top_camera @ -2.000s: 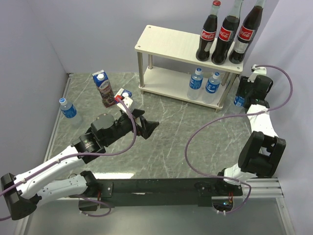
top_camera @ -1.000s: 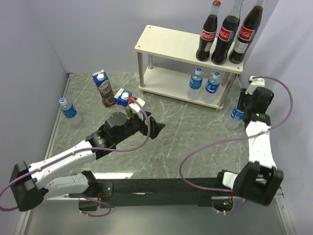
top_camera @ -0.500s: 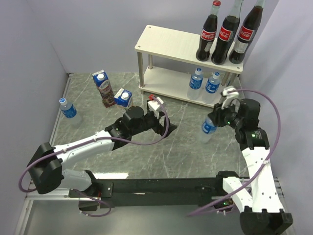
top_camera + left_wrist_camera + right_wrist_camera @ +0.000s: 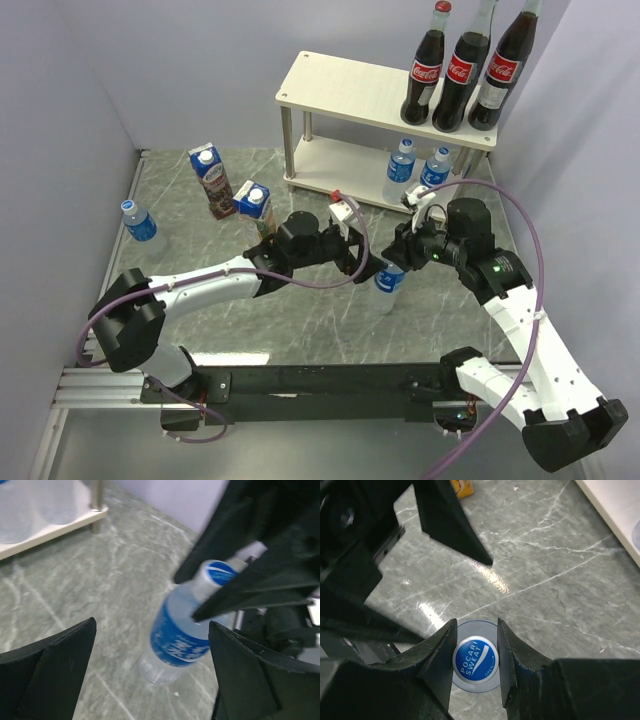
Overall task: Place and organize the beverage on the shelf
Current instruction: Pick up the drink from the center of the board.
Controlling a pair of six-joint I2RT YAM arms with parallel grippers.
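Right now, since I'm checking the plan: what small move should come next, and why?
Probably ease the left tool forward until its open fingers flank the water bottle. The right tool clamps that bottle at its cap, and the bottle lies ahead of the left fingers, lined up between them.

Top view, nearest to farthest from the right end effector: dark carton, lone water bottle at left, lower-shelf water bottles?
1. Lower-shelf water bottles, just behind the right end effector.
2. Dark carton, well left.
3. Lone water bottle, by the left wall.
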